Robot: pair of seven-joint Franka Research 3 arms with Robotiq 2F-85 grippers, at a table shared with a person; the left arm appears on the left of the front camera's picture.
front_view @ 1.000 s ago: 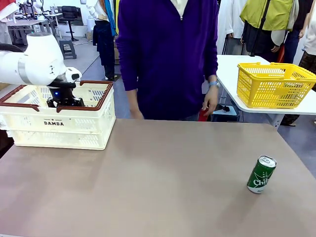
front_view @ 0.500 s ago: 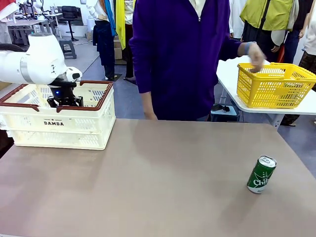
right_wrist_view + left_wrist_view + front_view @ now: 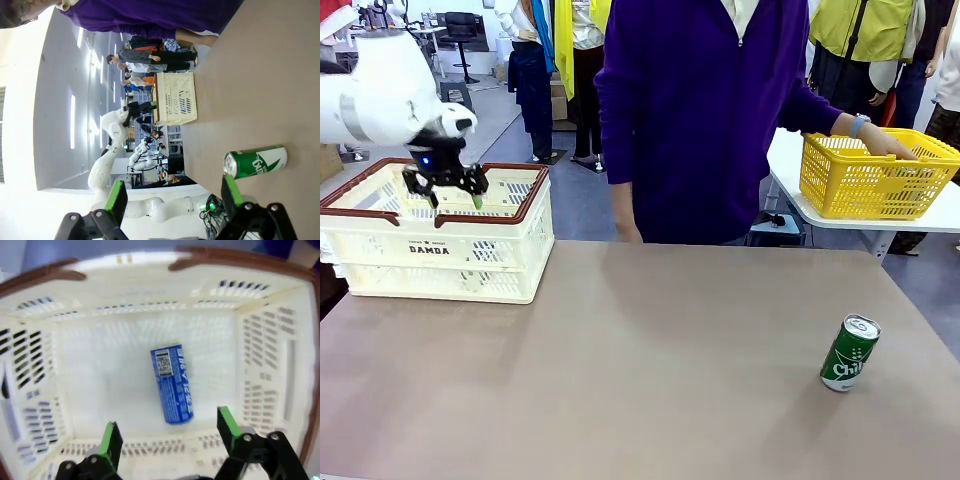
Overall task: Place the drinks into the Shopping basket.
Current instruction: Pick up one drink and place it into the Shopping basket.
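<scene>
Drinks are half placed: a blue can lies in the basket at the worktop's far-left corner below the open, empty left end effector, so next the open right end effector probably has to grasp the green can near the right edge.

The grey-brown tabletop carries the cream-white Shopping basket at its far left corner and, well apart from it, a green can standing near its right edge.
</scene>
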